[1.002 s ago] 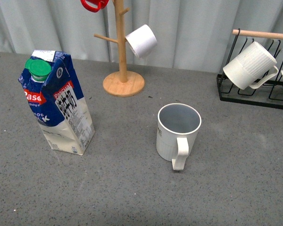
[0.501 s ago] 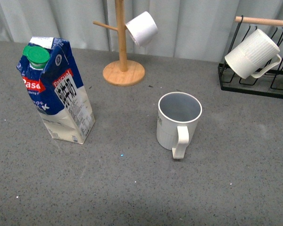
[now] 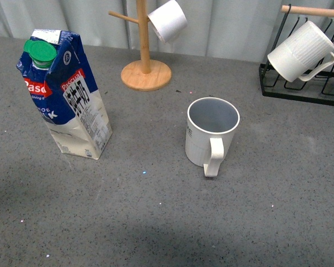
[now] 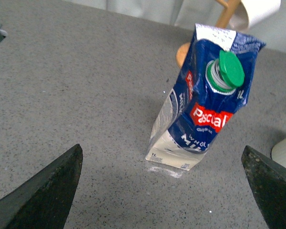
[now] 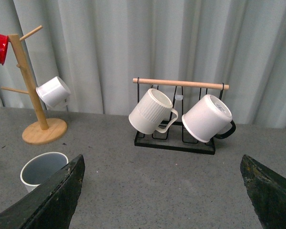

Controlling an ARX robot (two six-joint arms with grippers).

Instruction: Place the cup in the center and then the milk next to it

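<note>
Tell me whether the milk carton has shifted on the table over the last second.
No. The milk carton keeps its spacing from the mug tree's base; the whole view shifted together.

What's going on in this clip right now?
Nothing is being held. The cup stands upright near the middle of the table, handle toward the robot. The milk stands well to its left, apart from it, not yet beside it. The left claw is open and faces the milk; the right claw is open, facing the mug rack.
</note>
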